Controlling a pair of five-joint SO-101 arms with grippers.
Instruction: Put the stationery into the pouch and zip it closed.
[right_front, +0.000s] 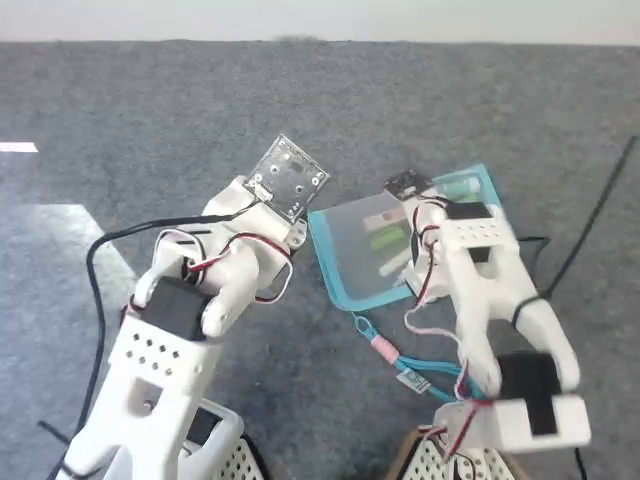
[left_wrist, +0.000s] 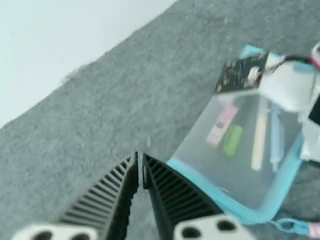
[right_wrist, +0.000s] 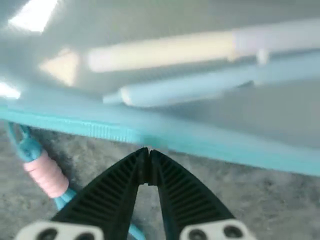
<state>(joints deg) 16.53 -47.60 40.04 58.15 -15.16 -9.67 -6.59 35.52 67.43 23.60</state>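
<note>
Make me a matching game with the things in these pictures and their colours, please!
Things:
1. pouch, its rim
2. bead outside the pouch
3. stubby item inside the pouch
4. table cover

Colours:
A. grey
B. pink
C. light blue
D. green

Pairs: 1-C, 2-B, 3-D, 4-A
</note>
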